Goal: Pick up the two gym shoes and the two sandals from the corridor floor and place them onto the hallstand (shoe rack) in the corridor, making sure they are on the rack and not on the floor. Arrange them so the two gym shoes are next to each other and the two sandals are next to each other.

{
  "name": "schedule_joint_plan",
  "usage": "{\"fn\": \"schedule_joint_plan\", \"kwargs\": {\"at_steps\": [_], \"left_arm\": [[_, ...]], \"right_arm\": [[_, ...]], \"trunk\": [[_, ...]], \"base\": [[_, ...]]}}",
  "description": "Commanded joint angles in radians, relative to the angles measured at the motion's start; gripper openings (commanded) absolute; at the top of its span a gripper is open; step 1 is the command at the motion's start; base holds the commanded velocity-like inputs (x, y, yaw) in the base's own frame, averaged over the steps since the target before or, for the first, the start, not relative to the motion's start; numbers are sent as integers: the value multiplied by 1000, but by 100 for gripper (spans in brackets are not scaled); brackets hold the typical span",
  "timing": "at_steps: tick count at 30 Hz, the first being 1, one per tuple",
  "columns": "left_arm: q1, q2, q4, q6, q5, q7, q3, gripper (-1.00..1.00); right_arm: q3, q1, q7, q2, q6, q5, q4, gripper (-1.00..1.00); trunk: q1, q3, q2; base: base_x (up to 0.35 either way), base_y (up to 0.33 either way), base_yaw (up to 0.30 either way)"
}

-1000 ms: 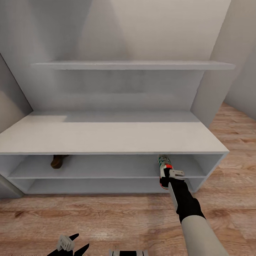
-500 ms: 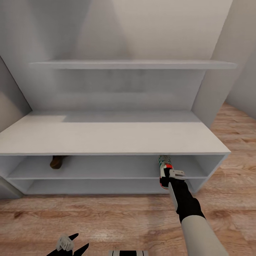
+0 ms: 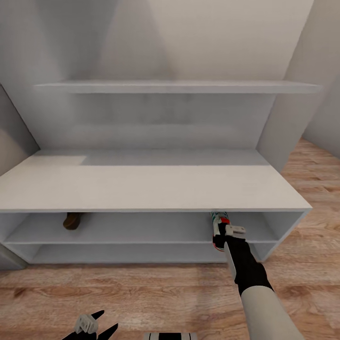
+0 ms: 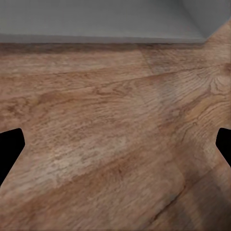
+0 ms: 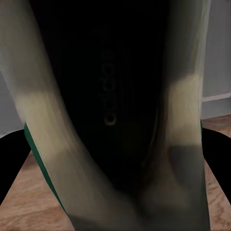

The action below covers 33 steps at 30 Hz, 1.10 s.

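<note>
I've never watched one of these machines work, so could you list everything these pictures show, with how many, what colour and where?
hallstand: one, pale grey, straight ahead against the wall; low bench with two open shelves, back panel and a wall shelf above.
gym shoe: one, cream-white with green and red-orange marks, at the right end of the upper open shelf, heel outward, held by the right gripper.
sandal: one, dark brown, on the left part of the same shelf, partly hidden under the bench top.
corridor floor: light brown wood planks, in front of and to the right of the hallstand.
right gripper: one, black and grey, fingers closed on the gym shoe's heel.
left gripper: one, black fingers spread, low over the floor, holding nothing.
</note>
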Motion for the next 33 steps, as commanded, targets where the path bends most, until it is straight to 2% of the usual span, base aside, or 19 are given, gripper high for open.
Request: {"fn": "schedule_joint_plan", "kwargs": {"at_steps": [1,9,30,31,33], "left_arm": [[-1,0,1,-5,1,-4,1,100],[-2,0,1,-5,1,-4,-3,100],[-2,0,1,-5,1,-4,-8,100],[-2,0,1,-5,1,-4,-8,100],[-2,0,1,-5,1,-4,-8,100]], "right_arm": [[0,0,2,0,3,-3,4,-100],[0,0,3,0,3,-3,3,-100],[-2,0,2,0,3,-3,3,-100],[-2,0,2,0,3,-3,3,100],[-2,0,2,0,3,-3,3,100]], "trunk": [[0,-1,0],[0,-1,0],[0,-1,0],[0,-1,0],[0,-1,0]], "base": [[85,0,0],[219,0,0],[61,0,0],[24,0,0],[14,0,0]]}}
